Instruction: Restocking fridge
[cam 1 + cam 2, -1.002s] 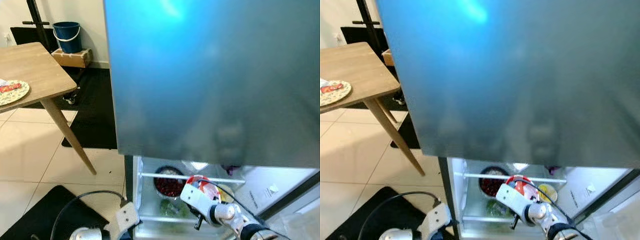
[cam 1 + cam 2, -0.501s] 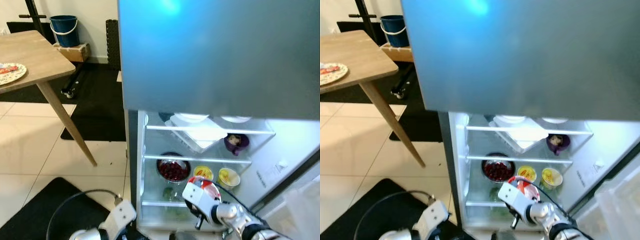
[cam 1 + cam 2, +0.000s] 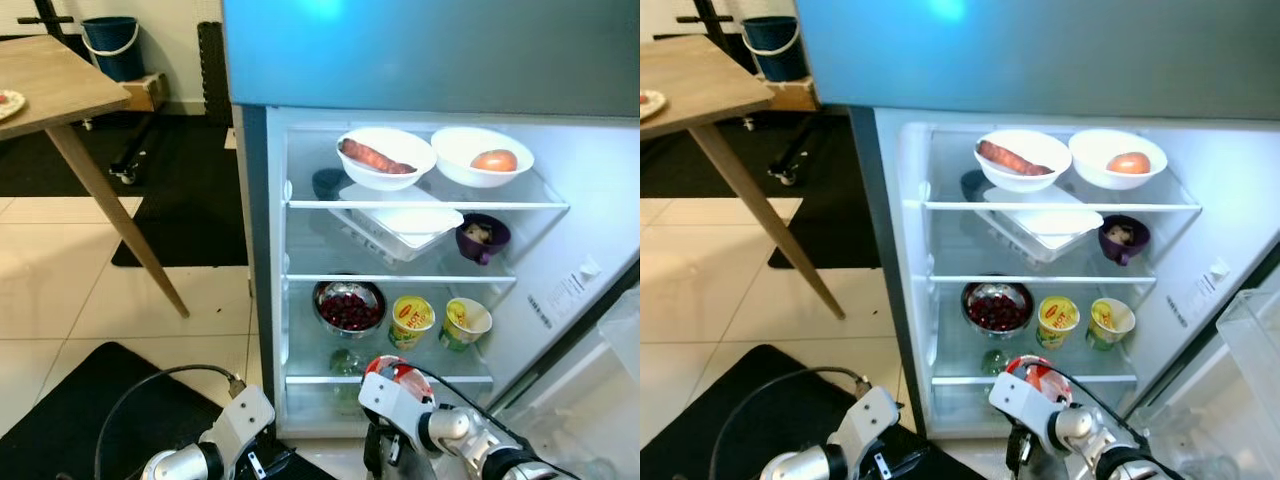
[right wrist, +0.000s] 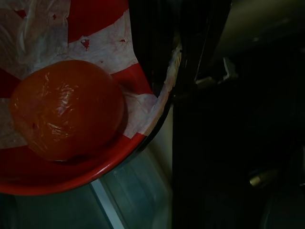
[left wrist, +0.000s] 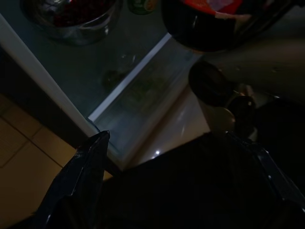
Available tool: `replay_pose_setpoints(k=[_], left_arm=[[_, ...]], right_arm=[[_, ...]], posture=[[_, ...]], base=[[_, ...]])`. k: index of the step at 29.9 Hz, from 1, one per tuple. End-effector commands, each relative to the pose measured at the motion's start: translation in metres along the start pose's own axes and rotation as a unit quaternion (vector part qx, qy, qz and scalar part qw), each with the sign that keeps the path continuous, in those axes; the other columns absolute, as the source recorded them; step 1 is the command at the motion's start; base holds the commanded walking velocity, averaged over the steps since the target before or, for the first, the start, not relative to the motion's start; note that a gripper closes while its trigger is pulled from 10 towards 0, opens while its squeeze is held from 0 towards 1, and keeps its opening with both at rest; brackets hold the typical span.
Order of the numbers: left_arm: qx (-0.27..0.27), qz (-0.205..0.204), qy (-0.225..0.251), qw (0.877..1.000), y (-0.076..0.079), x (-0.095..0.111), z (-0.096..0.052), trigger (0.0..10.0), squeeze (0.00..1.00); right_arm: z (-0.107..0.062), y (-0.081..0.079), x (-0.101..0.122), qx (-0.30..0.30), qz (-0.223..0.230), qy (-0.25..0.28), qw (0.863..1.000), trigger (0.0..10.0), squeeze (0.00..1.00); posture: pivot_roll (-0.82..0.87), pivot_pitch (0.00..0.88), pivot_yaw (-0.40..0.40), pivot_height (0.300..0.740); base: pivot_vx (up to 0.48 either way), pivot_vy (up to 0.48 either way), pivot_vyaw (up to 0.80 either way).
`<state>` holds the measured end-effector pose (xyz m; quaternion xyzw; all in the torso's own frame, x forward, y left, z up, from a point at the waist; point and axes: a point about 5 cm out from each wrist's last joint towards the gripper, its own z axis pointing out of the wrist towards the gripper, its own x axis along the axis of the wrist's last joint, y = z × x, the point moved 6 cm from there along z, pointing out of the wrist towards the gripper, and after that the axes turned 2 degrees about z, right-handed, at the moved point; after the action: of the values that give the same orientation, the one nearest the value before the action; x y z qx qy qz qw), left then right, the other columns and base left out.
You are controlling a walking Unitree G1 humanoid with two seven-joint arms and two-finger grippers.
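From the left eye view, you had the open fridge (image 3: 262, 250) before you, and its door above cut off the top of the picture. On the top shelf (image 3: 420, 204) stood a white bowl with a sweet potato (image 3: 385, 157) toward the left edge and a white bowl with an orange fruit (image 3: 482, 156) toward the right edge. Below them lay a white tray (image 3: 400, 222) and a purple cup (image 3: 483, 238) near the right wall. On the next shelf sat a steel bowl of red berries (image 3: 349, 306) at the left and two yellow cups (image 3: 411, 321) beside it. Your right tool (image 3: 383, 452) was low at the front edge of the bottom shelf, largely hidden behind its own wrist; the red and white bowl (image 3: 398, 373) showed just above that wrist. Your left tool (image 3: 262, 465) hung low over the black mat (image 3: 60, 420), cut off by the picture's lower edge. A table (image 3: 45, 85) stood far left.

In the left wrist view, very dark, I could not tell whether its fingers were wide or narrow; the fridge's lower shelf edge (image 5: 128, 81) was dimly visible.

In the right wrist view, your tool gripped the rim of the red and white bowl (image 4: 138, 95), which held a wrapped tomato (image 4: 66, 109).
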<state>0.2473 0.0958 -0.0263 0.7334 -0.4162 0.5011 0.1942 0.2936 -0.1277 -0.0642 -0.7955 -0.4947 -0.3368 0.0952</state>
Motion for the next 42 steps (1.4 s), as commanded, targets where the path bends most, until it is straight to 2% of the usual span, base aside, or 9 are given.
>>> replay_pose_setpoints(k=[1, 7, 18, 19, 23, 29, 35, 38, 42], left_arm=[[0.005, 0.002, 0.001, 1.000, 0.002, 0.000, 0.002, 10.0, 0.00], [0.033, 0.010, 0.011, 0.999, -0.007, 0.004, 0.002, 10.0, 0.00], [0.053, 0.016, 0.014, 0.998, -0.009, 0.004, 0.001, 10.0, 0.00], [0.057, 0.017, 0.017, 0.998, -0.008, 0.004, 0.000, 10.0, 0.00], [0.060, 0.017, 0.019, 0.998, -0.008, 0.005, -0.001, 10.0, 0.00], [0.066, 0.014, 0.026, 0.997, -0.005, 0.006, -0.003, 10.0, 0.00], [0.070, 0.011, 0.032, 0.997, -0.004, 0.007, -0.003, 10.0, 0.00], [0.108, 0.004, 0.047, 0.993, -0.008, 0.011, -0.008, 10.0, 0.00], [0.133, -0.007, 0.059, 0.989, -0.011, 0.014, -0.013, 10.0, 0.00]], right_arm=[[0.002, -0.006, 0.005, 0.013, -0.012, 0.010, 1.000, 10.0, 0.00], [0.005, -0.011, 0.027, 0.040, -0.028, 0.046, 0.998, 10.0, 0.00], [0.008, -0.014, 0.040, 0.057, -0.050, 0.054, 0.996, 10.0, 0.00], [0.010, -0.012, 0.046, 0.050, -0.070, 0.051, 0.995, 10.0, 0.00], [0.011, -0.008, 0.051, 0.041, -0.092, 0.051, 0.994, 10.0, 0.00], [0.012, 0.003, 0.055, 0.018, -0.141, 0.026, 0.990, 10.0, 0.00], [0.012, 0.006, 0.060, 0.019, -0.151, 0.025, 0.988, 10.0, 0.00], [0.011, 0.014, 0.065, 0.012, -0.171, 0.014, 0.985, 10.0, 0.00], [0.009, 0.022, 0.068, 0.002, -0.184, 0.003, 0.983, 10.0, 0.00]], posture=[[-0.07, 0.076, -0.065, 0.540], [-0.06, 0.076, -0.065, 0.510], [-0.06, 0.093, -0.069, 0.480], [-0.06, 0.101, -0.069, 0.470], [-0.05, 0.108, -0.071, 0.455], [-0.05, 0.127, -0.078, 0.455], [-0.05, 0.140, -0.084, 0.455], [-0.04, 0.167, -0.099, 0.455], [-0.02, 0.186, -0.107, 0.455]], base=[[0.000, 0.000, 0.00], [0.000, 0.000, 0.00], [0.000, 0.000, 0.00], [0.000, 0.000, 0.00], [0.000, 0.000, 0.00], [0.000, 0.000, 0.00], [0.000, 0.000, 0.00], [0.000, 0.000, 0.00], [0.000, 0.000, 0.00]])
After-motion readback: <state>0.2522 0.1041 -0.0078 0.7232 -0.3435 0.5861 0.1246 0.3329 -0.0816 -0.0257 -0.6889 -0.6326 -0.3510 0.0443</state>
